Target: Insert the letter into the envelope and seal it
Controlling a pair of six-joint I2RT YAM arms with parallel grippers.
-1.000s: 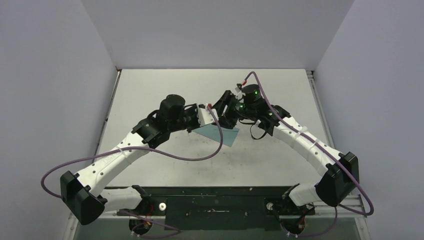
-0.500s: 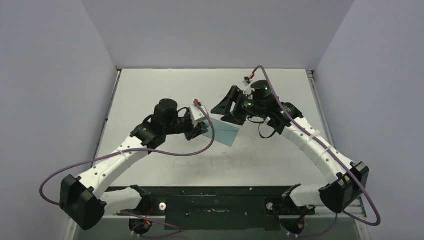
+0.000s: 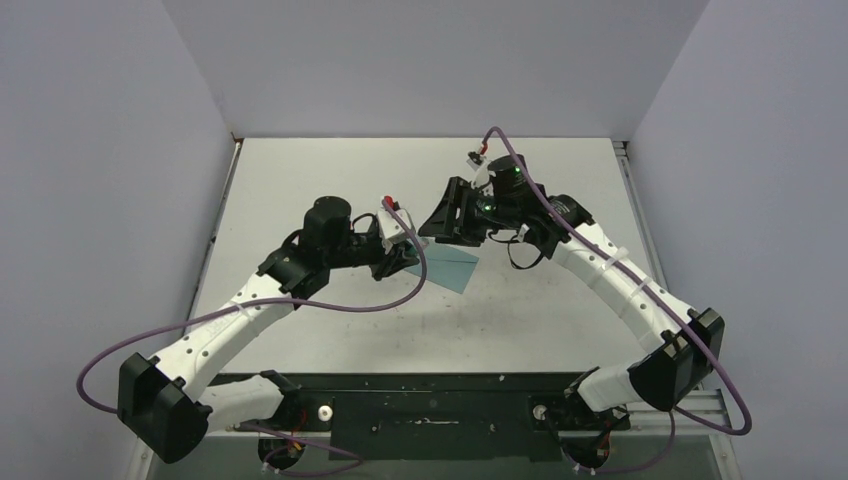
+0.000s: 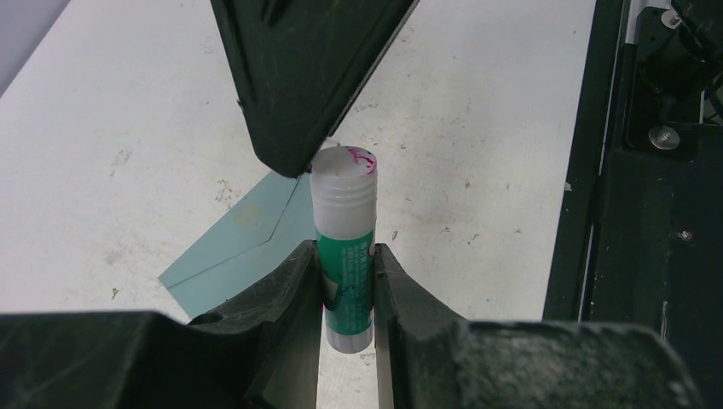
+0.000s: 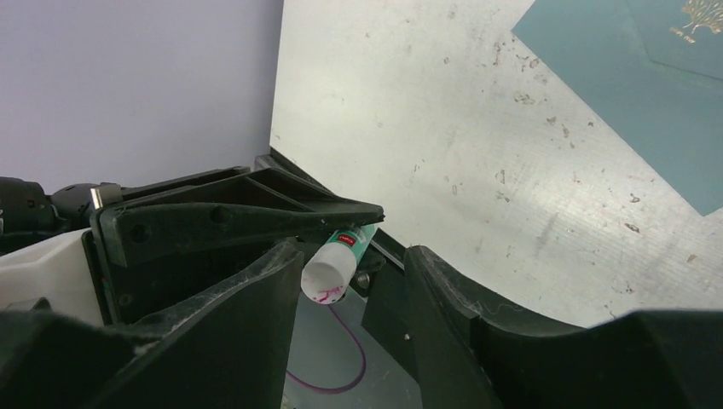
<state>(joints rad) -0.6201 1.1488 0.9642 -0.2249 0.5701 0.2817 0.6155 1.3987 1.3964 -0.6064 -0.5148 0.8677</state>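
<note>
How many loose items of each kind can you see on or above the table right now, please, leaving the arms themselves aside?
teal envelope: 1
white-and-green glue stick: 1
Total: 2

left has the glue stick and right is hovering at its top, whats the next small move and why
Probably close the right gripper on the white ridged end of the glue stick. The left gripper clamps the green body, and that white end sits between the right's open fingers, close against one of them.
</note>
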